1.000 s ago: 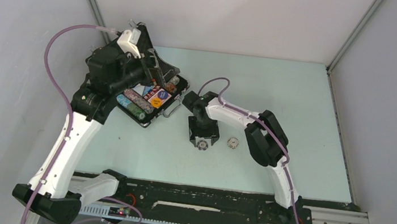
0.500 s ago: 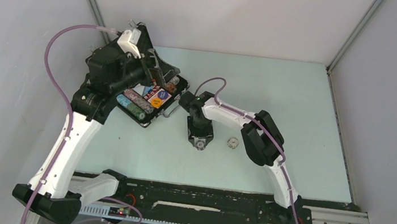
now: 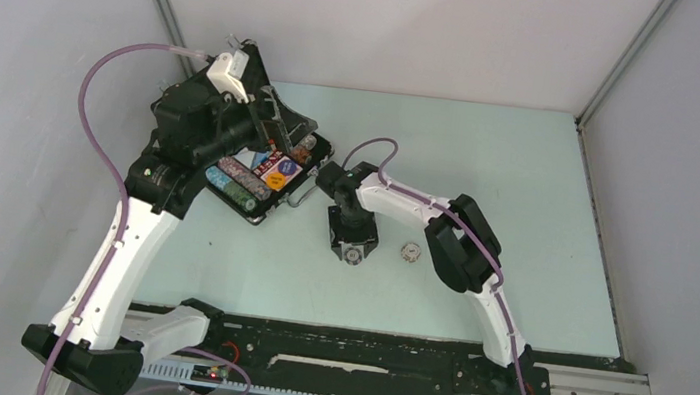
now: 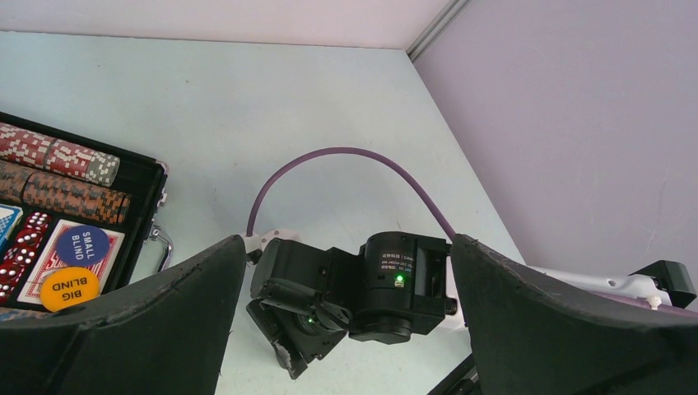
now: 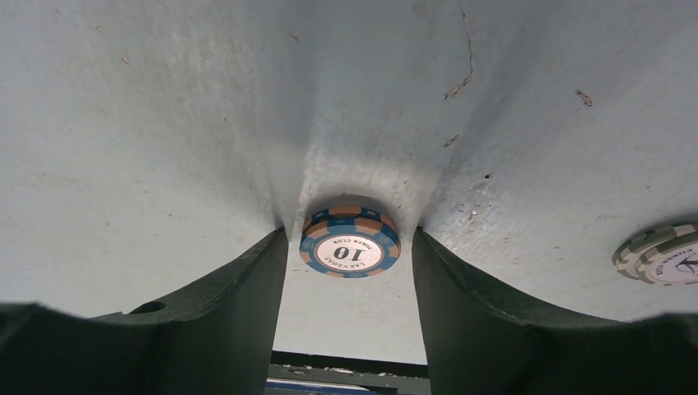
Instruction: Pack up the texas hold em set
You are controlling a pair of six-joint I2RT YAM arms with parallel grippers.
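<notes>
The black case (image 3: 276, 211) lies open at the left of the table, holding rows of chips (image 4: 58, 156), red dice, cards, a blue "small blind" button (image 4: 82, 244) and an orange "big blind" button (image 4: 69, 287). My left gripper (image 3: 279, 128) is open and empty above the case's far side; in the left wrist view (image 4: 347, 244) its jaws stand wide apart. My right gripper (image 3: 352, 248) points down at the table, open. Its fingertips (image 5: 278, 247) straddle a blue and orange "10" chip (image 5: 350, 240) lying flat, with small gaps on both sides.
A short stack of grey and white chips (image 3: 410, 252) lies on the table just right of my right gripper; it also shows in the right wrist view (image 5: 658, 255). The case's silver handle (image 4: 161, 247) sticks out toward my right arm. Walls enclose the table.
My right gripper has shifted slightly left and its fingers have narrowed around the "10" chip. The left arm and the case have not moved.
</notes>
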